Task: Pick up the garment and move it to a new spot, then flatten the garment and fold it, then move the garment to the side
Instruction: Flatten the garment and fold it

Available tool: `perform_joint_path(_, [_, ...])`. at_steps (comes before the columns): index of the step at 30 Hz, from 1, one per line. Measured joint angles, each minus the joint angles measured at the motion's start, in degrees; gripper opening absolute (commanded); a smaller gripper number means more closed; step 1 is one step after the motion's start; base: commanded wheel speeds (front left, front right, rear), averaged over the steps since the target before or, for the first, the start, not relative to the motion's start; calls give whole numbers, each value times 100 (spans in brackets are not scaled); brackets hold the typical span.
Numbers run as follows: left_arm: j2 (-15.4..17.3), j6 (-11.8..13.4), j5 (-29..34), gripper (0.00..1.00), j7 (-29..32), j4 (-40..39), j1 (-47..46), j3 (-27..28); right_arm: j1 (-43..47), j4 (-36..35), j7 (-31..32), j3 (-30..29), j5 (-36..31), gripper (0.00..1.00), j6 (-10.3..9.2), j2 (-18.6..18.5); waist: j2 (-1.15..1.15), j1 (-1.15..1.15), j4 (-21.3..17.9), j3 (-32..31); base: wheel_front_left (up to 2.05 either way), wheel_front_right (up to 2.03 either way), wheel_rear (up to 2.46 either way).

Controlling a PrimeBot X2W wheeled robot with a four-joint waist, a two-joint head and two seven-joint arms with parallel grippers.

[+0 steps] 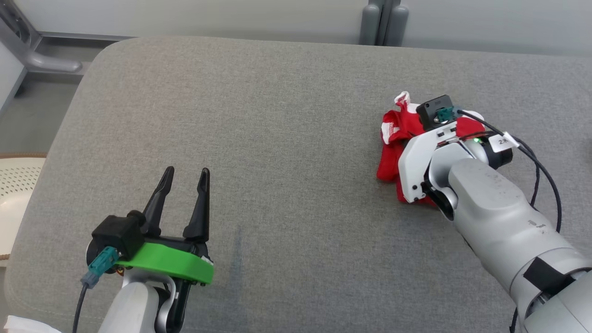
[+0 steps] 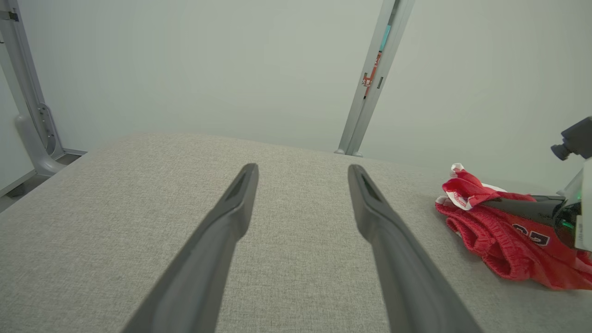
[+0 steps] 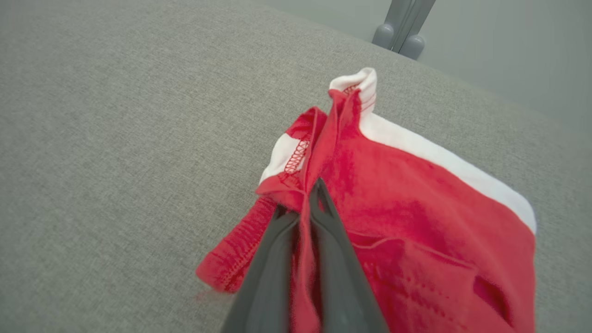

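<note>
Matt, coarse woven cloth covers the tabletop (image 1: 286,115). The red shorts (image 3: 416,208) are soft cloth. The left gripper (image 1: 187,170) has smooth, matt plastic fingers (image 2: 212,249).

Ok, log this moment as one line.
stage: pick up | right gripper: shut on garment | left gripper: open, empty, apart from garment | garment: bunched on grey surface
</note>
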Motion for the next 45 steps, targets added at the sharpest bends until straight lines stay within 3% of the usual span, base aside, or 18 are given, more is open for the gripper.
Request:
perform_joint_path(1, [-2,0,0,100,0,0,-3,-5,16,11,41,3,-26,22,0,53,0,0,10,9,0,0,0])
perform_joint_path(2, [-3,0,0,100,0,2,-12,-9,30,8,62,-1,-33,100,0,102,0,0,18,19,0,0,0])
perform_joint_path(7, [-16,0,-1,100,0,2,-27,13,283,-604,276,-54,336,100,0,296,0,0,19,39,0,0,0])
perform_joint_path(10, [-19,0,-1,100,0,2,-26,64,518,-1589,494,-123,975,100,0,314,0,0,-19,21,0,0,0])
perform_joint_path(14, [-18,0,2,100,0,-12,-13,133,781,-2934,528,-372,1381,100,0,-213,0,0,-112,-18,0,0,0])
perform_joint_path(19, [-19,-1,11,100,0,-23,-2,141,1316,-3542,411,-1349,1111,100,-3,-846,0,0,-243,-80,0,0,0])
perform_joint_path(25, [-10,-1,18,100,1,-16,-9,81,1883,-3161,522,-2557,43,100,-5,-1057,0,0,-341,-93,0,0,0])
perform_joint_path(26, [-5,-1,18,100,0,-14,-13,77,1959,-3094,555,-2682,-159,66,-5,-1022,0,0,-350,-84,0,0,0])
perform_joint_path(27, [0,-1,18,100,0,-11,-15,79,2014,-3050,571,-2787,-283,0,-5,-975,0,0,-357,-76,0,0,0])
perform_joint_path(31, [23,-1,18,100,0,-5,-28,80,2249,-3008,854,-2871,-538,0,-5,-623,0,0,-389,-55,0,0,0])
perform_joint_path(37, [56,-1,18,100,0,-3,-31,136,2527,-3486,1327,-2234,-461,0,-5,-301,0,0,-463,-69,0,0,0])
perform_joint_path(41, [68,-1,23,100,0,-7,-19,205,2849,-4017,1801,-1586,-136,0,-5,-247,0,0,-527,-124,0,0,0])
perform_joint_path(45, [66,-1,46,100,0,-25,2,265,3299,-4781,2329,-1049,708,0,-5,-157,0,0,-607,-168,0,0,0])
